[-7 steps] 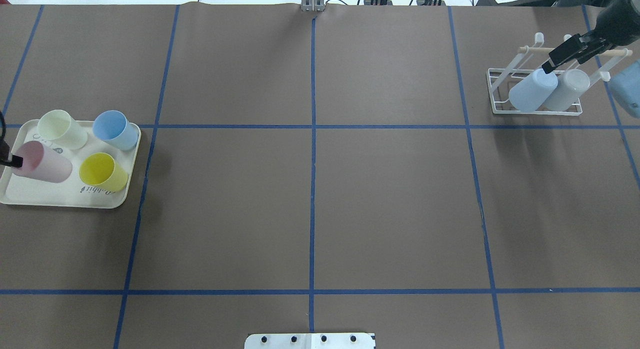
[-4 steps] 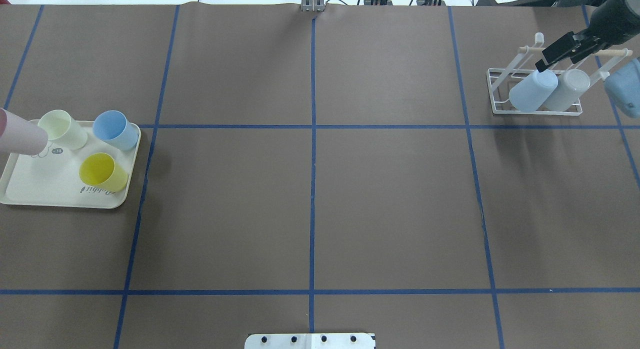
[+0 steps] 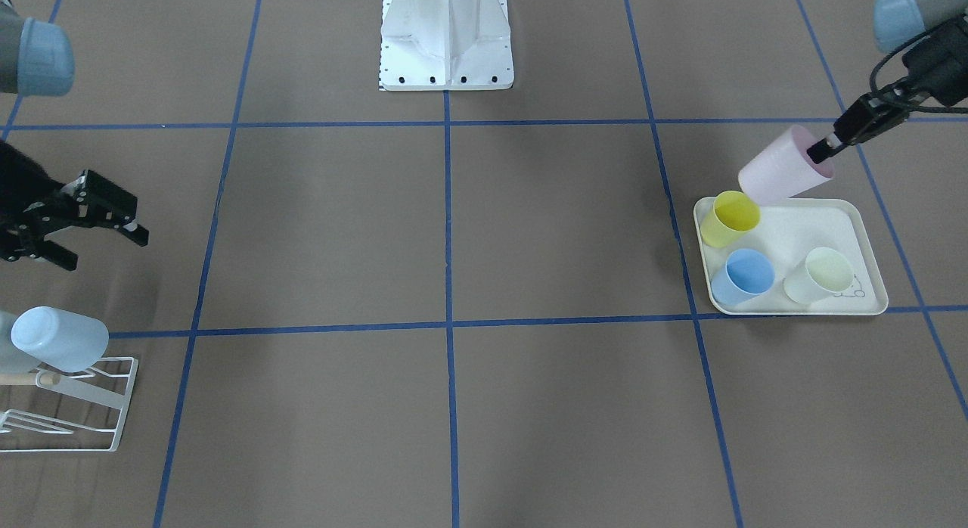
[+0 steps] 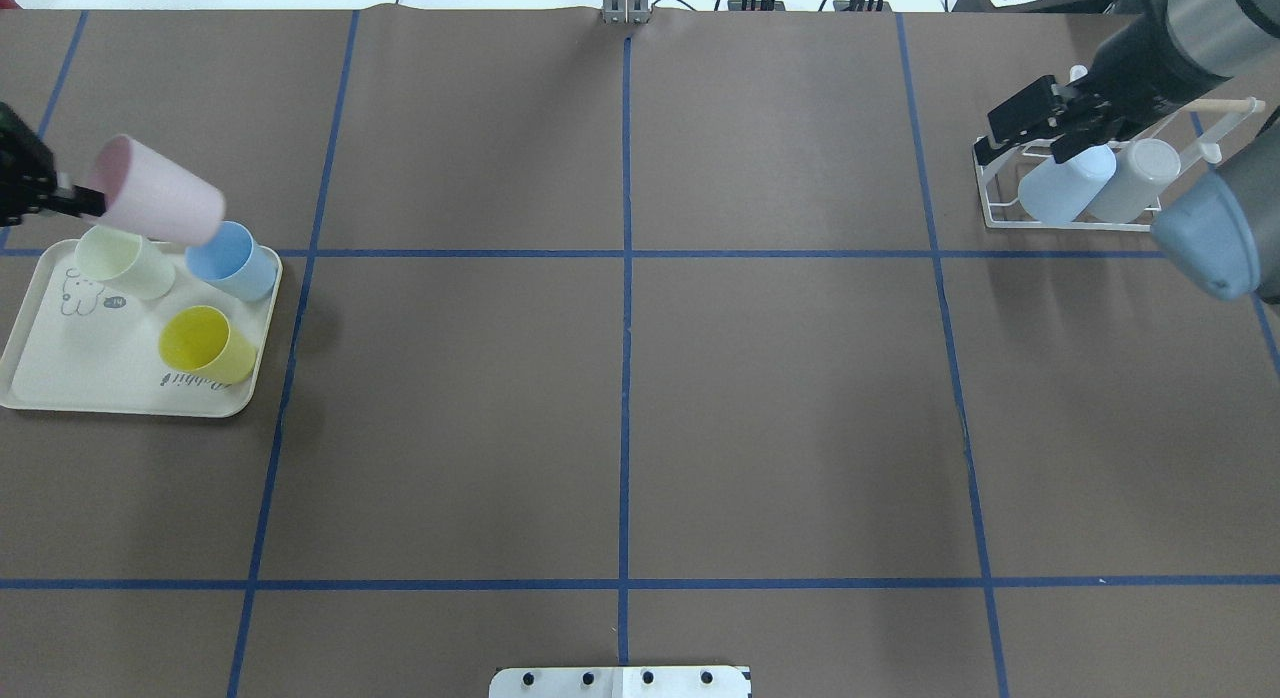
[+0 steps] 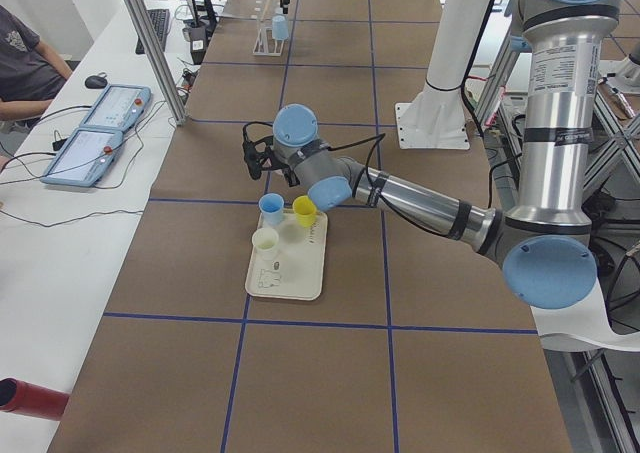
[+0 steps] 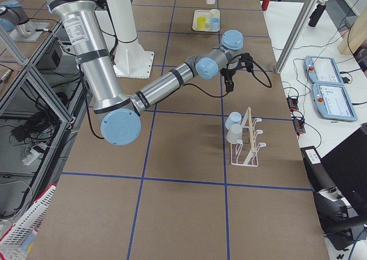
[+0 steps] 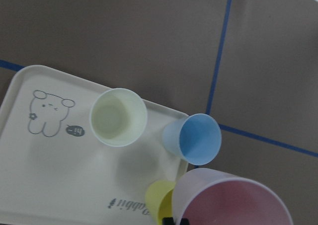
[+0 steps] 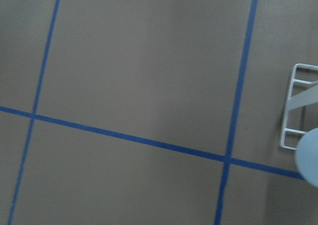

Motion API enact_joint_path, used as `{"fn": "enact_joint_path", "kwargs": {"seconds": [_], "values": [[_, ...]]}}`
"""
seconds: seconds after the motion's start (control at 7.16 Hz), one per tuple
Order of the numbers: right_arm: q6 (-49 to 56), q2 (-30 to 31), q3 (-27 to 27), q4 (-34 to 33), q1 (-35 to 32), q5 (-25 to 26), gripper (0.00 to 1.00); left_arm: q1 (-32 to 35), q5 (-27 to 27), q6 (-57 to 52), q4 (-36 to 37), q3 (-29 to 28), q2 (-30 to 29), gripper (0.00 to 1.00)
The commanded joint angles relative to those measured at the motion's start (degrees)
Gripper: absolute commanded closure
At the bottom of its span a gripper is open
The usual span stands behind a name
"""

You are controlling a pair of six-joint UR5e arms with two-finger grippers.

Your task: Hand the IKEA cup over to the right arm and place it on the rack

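The pink IKEA cup point(image 4: 160, 190) hangs tilted over the far edge of the cream tray point(image 4: 100, 383), mouth toward my left gripper point(image 4: 68, 194). That gripper is shut on the cup's rim point(image 3: 820, 151). In the left wrist view the pink IKEA cup point(image 7: 231, 200) fills the bottom corner. The right arm point(image 4: 1165, 53) reaches in beside the white wire rack point(image 4: 985, 183). Its gripper point(image 4: 1025, 140) stands open and holds nothing, just left of the rack. From the front, this gripper point(image 3: 106, 250) hovers behind the rack point(image 3: 76, 407).
A cream cup point(image 4: 120, 260), a blue cup point(image 4: 232, 261) and a yellow cup point(image 4: 205, 343) stand on the tray. A light blue cup point(image 4: 1065, 183) and a pale grey cup point(image 4: 1135, 178) hang upside down on the rack. The robot's base plate point(image 4: 620, 681) sits at the near edge.
My left gripper lifted the pink cup off the tray and carried it up toward the tray's far edge. The right gripper moved left, away from the rack's dowel.
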State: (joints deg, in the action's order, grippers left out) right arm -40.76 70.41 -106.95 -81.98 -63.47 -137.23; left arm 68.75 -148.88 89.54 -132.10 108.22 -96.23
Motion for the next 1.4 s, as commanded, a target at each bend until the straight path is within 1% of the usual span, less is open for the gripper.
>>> {"fn": "enact_joint_path", "kwargs": {"seconds": [0.0, 0.14, 0.28, 0.42, 0.56, 0.7, 0.84, 0.98, 1.12, 1.26], "values": [[-24.8, -0.1, -5.9, 12.5, 5.8, -0.2, 0.01, -11.0, 2.2, 20.6, -3.0, -0.2, -10.4, 1.00], [-39.8, 0.2, -4.2, 27.4, 7.9, -0.1, 0.01, -14.1, 2.5, 25.0, -3.1, -0.2, -13.5, 1.00], [-50.4, -0.1, -1.0, 41.4, 9.1, -0.1, 0.01, -15.4, 2.4, 27.9, -3.5, 0.2, -15.8, 1.00], [-56.4, -0.9, 1.1, 52.4, 10.1, 0.5, 0.02, -18.3, 2.4, 29.3, -4.4, 0.6, -17.1, 1.00], [-62.0, -2.6, 1.1, 58.1, 10.2, 1.9, 0.02, -21.4, 2.4, 32.9, -5.5, 1.5, -17.2, 1.00], [-68.3, -3.7, 1.2, 64.2, 11.5, 6.5, 0.02, -22.9, 2.5, 38.6, -8.2, 2.0, -17.8, 1.00], [-73.1, -4.0, 1.4, 69.0, 13.6, 10.3, 0.04, -22.9, 2.5, 50.7, -9.0, 1.7, -19.3, 1.00], [-74.1, -5.8, 1.4, 69.3, 15.0, 11.5, 0.04, -22.8, 4.7, 57.9, -12.8, 1.4, -19.6, 1.00], [-74.5, -5.8, 1.5, 72.3, 16.3, 12.7, 0.04, -23.0, 4.9, 58.3, -15.9, -0.6, -20.0, 1.00], [-75.2, -5.7, 1.5, 74.1, 17.2, 13.6, 0.05, -23.0, 4.9, 59.3, -17.8, -0.8, -21.1, 1.00]]}}
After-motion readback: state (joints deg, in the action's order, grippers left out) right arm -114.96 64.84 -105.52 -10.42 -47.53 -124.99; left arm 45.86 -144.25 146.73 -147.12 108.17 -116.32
